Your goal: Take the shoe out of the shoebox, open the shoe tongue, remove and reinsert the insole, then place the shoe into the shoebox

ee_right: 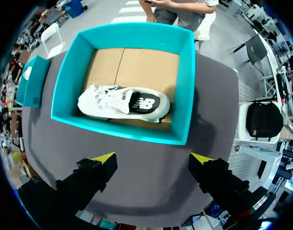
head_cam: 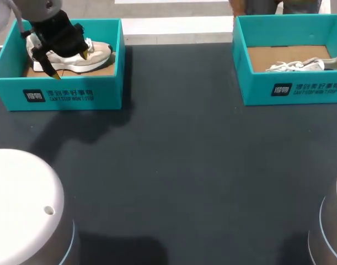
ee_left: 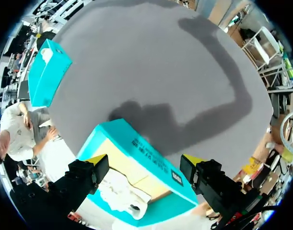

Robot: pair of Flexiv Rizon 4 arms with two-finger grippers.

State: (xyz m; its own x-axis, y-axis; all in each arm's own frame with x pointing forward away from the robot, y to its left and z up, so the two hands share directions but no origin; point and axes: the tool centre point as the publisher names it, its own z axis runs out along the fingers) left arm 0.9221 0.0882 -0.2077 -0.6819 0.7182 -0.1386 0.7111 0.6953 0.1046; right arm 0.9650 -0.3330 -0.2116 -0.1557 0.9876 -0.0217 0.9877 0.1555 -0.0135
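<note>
Two open boxes on the dark grey table (head_cam: 179, 165), well apart, both at the far edge. The left teal cardboard shoebox (head_cam: 58, 94) has a white and beige sneaker (head_cam: 96, 55) standing upright on its sole on the brown cardboard floor, toe pointing toward the middle of the table. The left gripper (head_cam: 70, 64) is above that box over the heel end of the sneaker. Its fingers are spread wide, and neither yellow tip touches the sneaker.

From the left wrist, the left gripper (ee_left: 145, 160) has the printed wall of the left teal cardboard shoebox (ee_left: 141, 148) between its spread fingers, with the white and beige sneaker (ee_left: 120, 191) under it and nothing pinched.

The right teal cardboard shoebox (head_cam: 289, 88) holds a white sneaker with a black insole, which stands upright on its sole.

In the right wrist view the right gripper (ee_right: 152, 158) hangs above bare table, jaws wide apart and empty. The right teal cardboard shoebox (ee_right: 184, 96) is ahead of it, and the white sneaker with a black insole lies along the near wall.
</note>
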